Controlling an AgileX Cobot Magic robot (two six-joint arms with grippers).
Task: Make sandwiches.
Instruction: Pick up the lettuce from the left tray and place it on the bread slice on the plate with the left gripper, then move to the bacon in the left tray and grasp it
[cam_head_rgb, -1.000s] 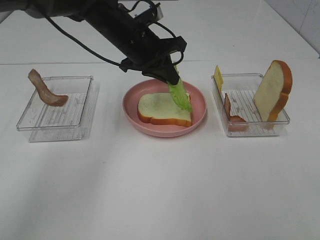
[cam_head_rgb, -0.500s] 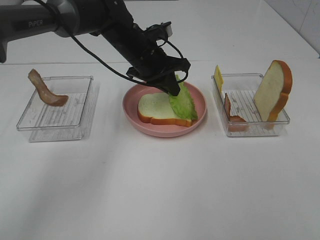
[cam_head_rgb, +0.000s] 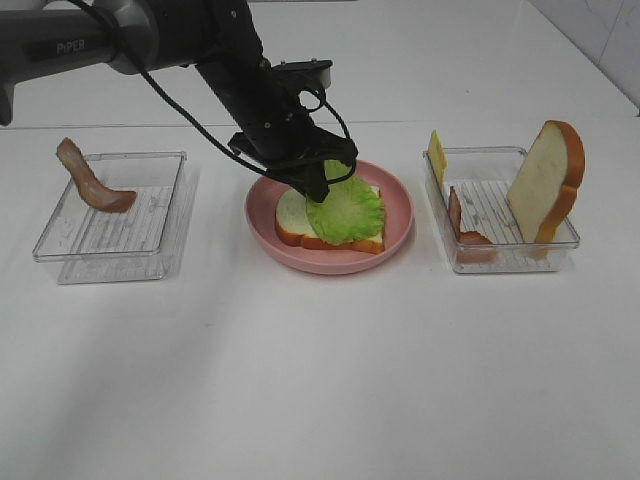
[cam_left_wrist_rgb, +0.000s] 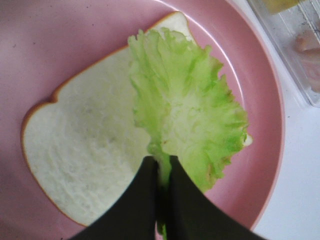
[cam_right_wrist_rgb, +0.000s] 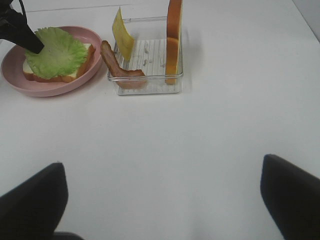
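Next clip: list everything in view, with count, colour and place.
plate: one, pink, table centre
flat bread slice: one, white, on the plate
lettuce leaf: one, green, on the flat bread slice
left tray: one, clear, left of the plate
right tray: one, clear, right of the plate
left bacon strip: one, brown, draped over the left tray's rim
right bacon strip: one, brown, in the right tray
cheese slice: one, yellow, leaning in the right tray
upright bread slice: one, white, on edge in the right tray
table: one, white, under everything
left end effector: one, black, shut on the lettuce leaf
right end effector: one, black, open above the table
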